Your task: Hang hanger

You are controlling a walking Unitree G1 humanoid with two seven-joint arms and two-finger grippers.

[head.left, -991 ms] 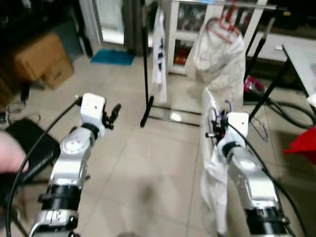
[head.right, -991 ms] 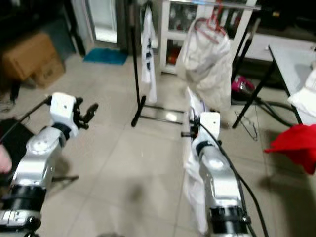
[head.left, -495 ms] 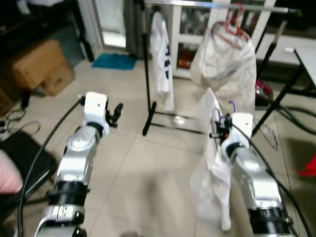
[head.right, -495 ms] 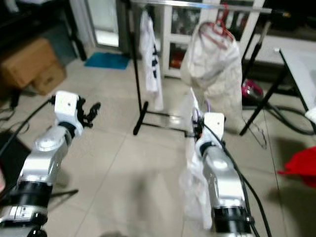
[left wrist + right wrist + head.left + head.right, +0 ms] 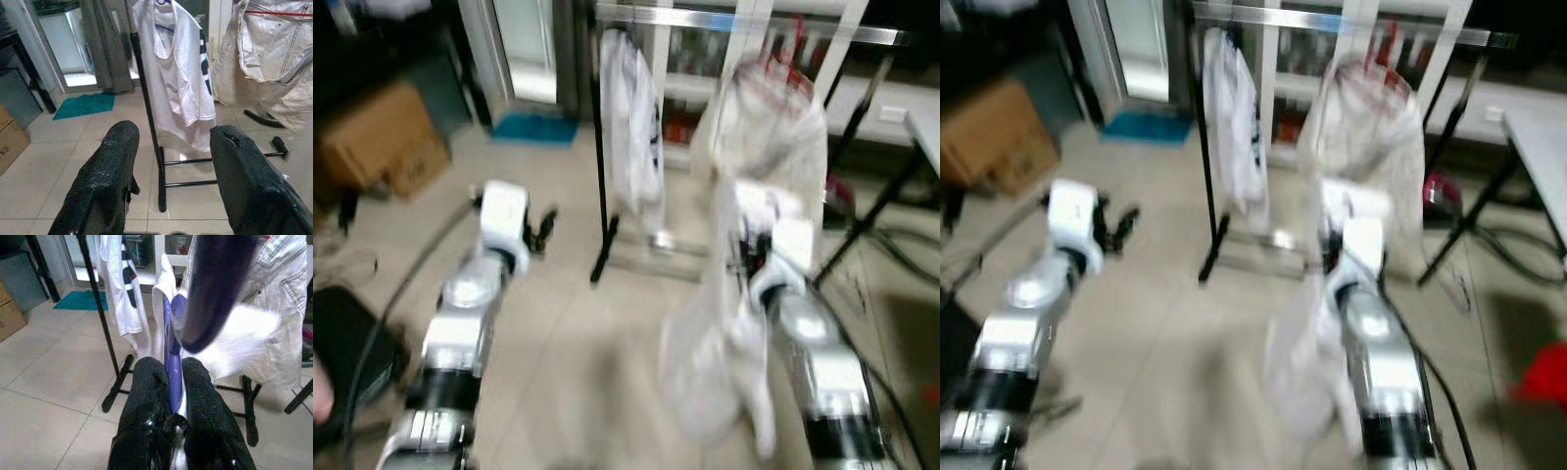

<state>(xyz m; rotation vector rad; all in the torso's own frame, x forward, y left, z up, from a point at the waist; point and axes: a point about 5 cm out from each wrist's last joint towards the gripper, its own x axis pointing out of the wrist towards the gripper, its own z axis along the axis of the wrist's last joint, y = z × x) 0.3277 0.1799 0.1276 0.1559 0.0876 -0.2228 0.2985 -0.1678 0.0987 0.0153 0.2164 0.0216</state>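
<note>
While the left hand [image 5: 168, 181] gapes empty, the right hand [image 5: 168, 396] pinches one purple hanger [image 5: 172, 357] before two hung garments.

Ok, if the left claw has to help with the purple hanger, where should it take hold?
Probably on the purple hanger's bar just above the right claw, which is clamped on it. Come from the robot's left, claw open: the white garment hangs below and would get pinched.

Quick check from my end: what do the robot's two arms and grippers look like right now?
Both arms are silver metal with black bands near the base. Each wrist carries a white boxy block, with a black cable trailing back along the arm. The left gripper and right gripper each have two long, black, rough-textured fingers.
</note>
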